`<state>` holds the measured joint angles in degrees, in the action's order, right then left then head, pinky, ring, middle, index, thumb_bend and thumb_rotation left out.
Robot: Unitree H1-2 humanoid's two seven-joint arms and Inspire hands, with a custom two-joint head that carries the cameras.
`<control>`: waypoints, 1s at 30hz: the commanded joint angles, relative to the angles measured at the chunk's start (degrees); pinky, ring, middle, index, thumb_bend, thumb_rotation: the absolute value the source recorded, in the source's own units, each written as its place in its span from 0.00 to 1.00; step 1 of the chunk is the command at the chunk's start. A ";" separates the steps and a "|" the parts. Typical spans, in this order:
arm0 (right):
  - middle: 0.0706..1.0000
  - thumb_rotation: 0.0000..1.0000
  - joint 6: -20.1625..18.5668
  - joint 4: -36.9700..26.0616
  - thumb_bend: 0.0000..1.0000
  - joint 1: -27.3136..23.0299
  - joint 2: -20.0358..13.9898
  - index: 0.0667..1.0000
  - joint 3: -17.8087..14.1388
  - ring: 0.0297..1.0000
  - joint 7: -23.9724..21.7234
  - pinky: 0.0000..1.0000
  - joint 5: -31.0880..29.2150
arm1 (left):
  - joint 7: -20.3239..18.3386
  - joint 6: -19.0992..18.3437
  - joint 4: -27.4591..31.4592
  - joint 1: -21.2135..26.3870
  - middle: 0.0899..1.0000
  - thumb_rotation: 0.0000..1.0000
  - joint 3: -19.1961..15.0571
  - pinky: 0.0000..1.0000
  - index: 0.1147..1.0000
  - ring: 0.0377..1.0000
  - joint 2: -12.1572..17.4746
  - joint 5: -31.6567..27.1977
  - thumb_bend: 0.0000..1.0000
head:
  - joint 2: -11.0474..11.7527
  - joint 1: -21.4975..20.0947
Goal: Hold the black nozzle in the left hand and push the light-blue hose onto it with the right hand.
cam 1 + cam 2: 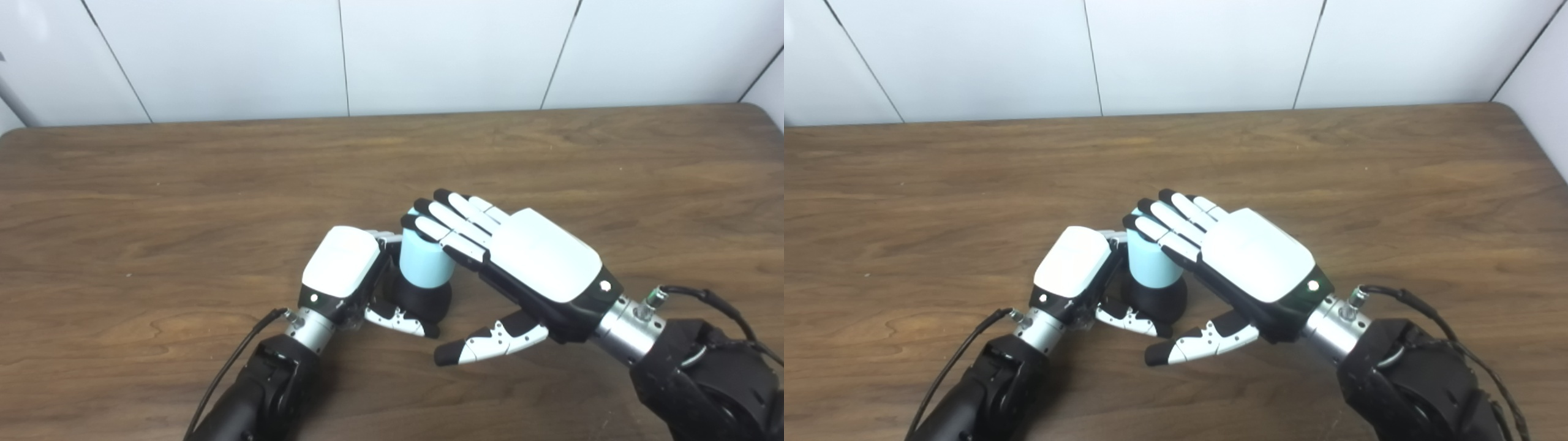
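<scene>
1. Nearest you, the right hand (539,269) enters from 4 o'clock, thumb splayed free above the table, fingers (450,223) laid flat over the top of the light-blue hose (422,263). It presses, grips nothing.

2. At 7 o'clock, your left hand (349,269) wraps the black nozzle (424,301), thumb hooked across the nozzle's front, the other fingers hidden behind it. It is closed on that part.

3. At centre, the hose stands upright on the nozzle, its lower edge meeting the black base. You appear close to finished: the hose looks seated, though how deep it sits cannot be told. What likely remains is a final push and a release.

4. Beyond, toward 12 o'clock, the wooden table (184,177) runs dark brown and grained to its far edge.

5. Farthest off, a white panelled wall (453,55) closes the room, thin dark seams between panels.
</scene>
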<state>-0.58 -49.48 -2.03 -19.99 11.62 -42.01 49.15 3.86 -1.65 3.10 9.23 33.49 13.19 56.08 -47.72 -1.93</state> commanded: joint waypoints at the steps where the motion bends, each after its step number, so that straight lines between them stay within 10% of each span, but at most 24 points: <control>1: 0.97 0.96 0.49 1.27 0.57 2.29 -2.31 0.94 0.27 1.00 -2.98 0.97 0.40 | -13.34 -4.40 -5.22 -5.15 0.48 0.00 3.20 0.40 0.39 0.52 2.22 0.39 0.47 | -0.02 -0.07; 30: 0.95 0.93 1.61 6.29 0.57 4.54 -2.91 0.92 3.58 1.00 1.65 0.98 1.08 | -13.37 -4.26 -5.36 -4.93 0.46 0.00 3.09 0.40 0.41 0.51 2.08 0.28 0.48 | -0.01 -0.12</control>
<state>0.44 -46.27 -0.20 -20.07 13.67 -35.23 49.39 3.14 -1.75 3.11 9.50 33.48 13.19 56.14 -47.72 -2.02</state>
